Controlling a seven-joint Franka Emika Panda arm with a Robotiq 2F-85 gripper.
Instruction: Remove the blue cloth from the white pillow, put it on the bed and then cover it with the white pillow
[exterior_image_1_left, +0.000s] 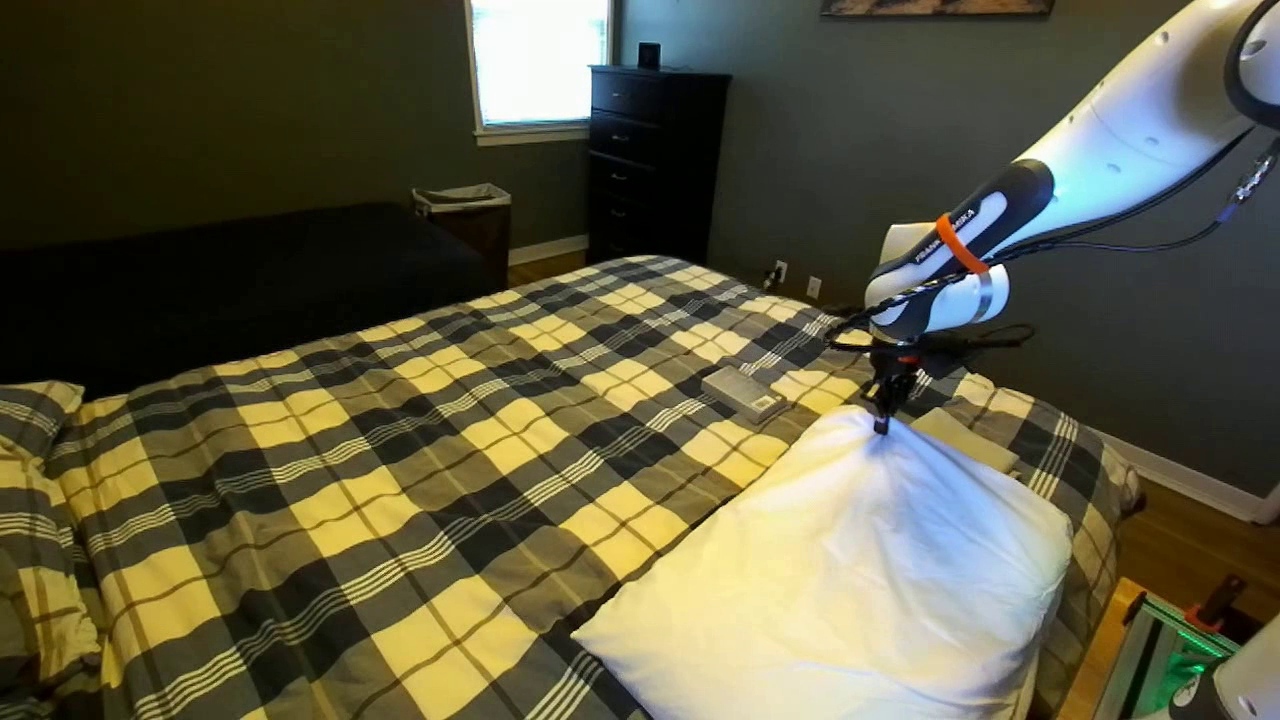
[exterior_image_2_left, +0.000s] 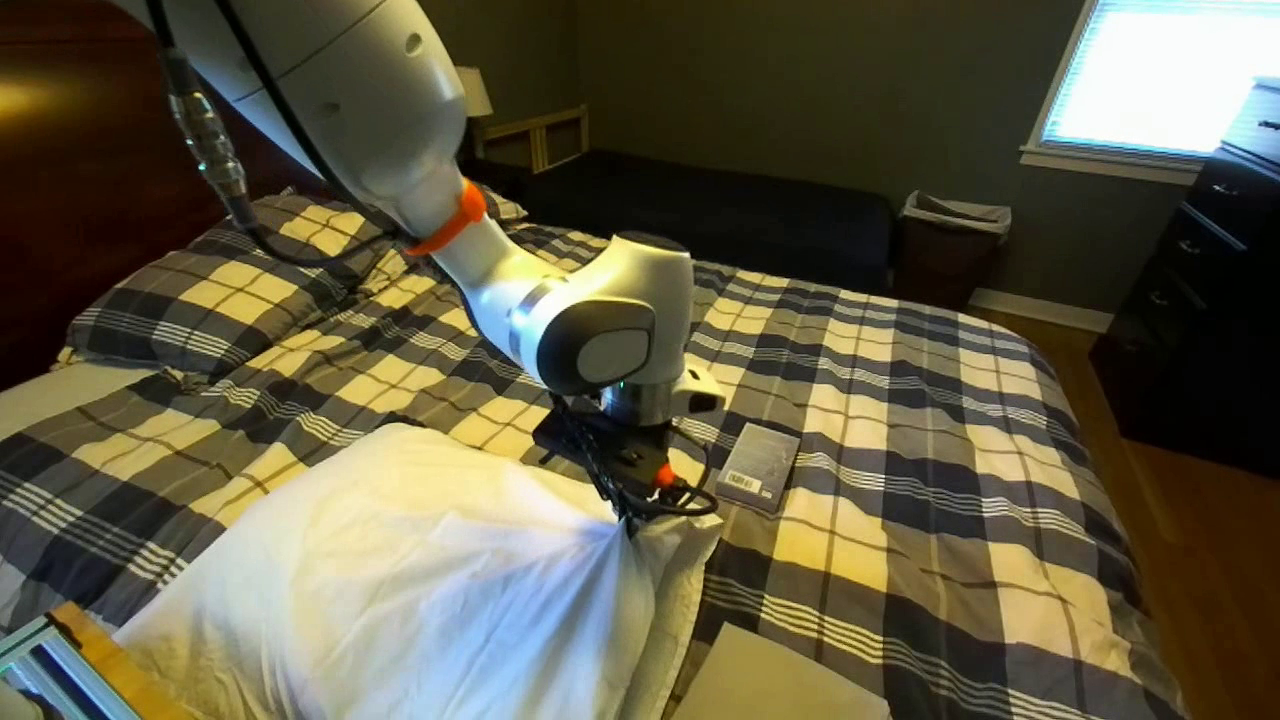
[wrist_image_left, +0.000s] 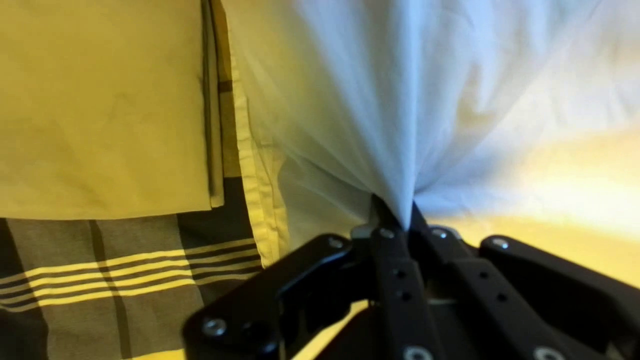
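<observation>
Cloth (wrist_image_left: 105, 110): folded and flat on the bed (exterior_image_1_left: 380, 500), off the pillow (exterior_image_1_left: 830, 580); the wrist view shows a thin strip of bed between it and the pillow's hem, so it lies just beside, not under.
Cloth's part: removal and laying down look done.
Pillow's part: covering not yet done; it would have to come over the cloth, toward the bed's foot, and be let go there.
Jaws: together on a pinch of the pillow's top, just in from the hem; the fabric rises to a peak there.
Pillow's body: seems to rest mostly on the bed, so a low pull might shove the cloth along; more lift would likely help.
Box (exterior_image_2_left: 760, 468): flat on the bed near the pinched end, apart from the cloth in both exterior views; a wide swing could knock it.
Foot edge: past the cloth the bed runs on, then drops to the floor (exterior_image_2_left: 1190, 540); a short move should leave the pillow supported.
Stand (exterior_image_1_left: 1125, 655): near the pillow's side, so room looks tight there.
Toward the couch (exterior_image_1_left: 250, 270): the widest stretch of bed for moving.
</observation>
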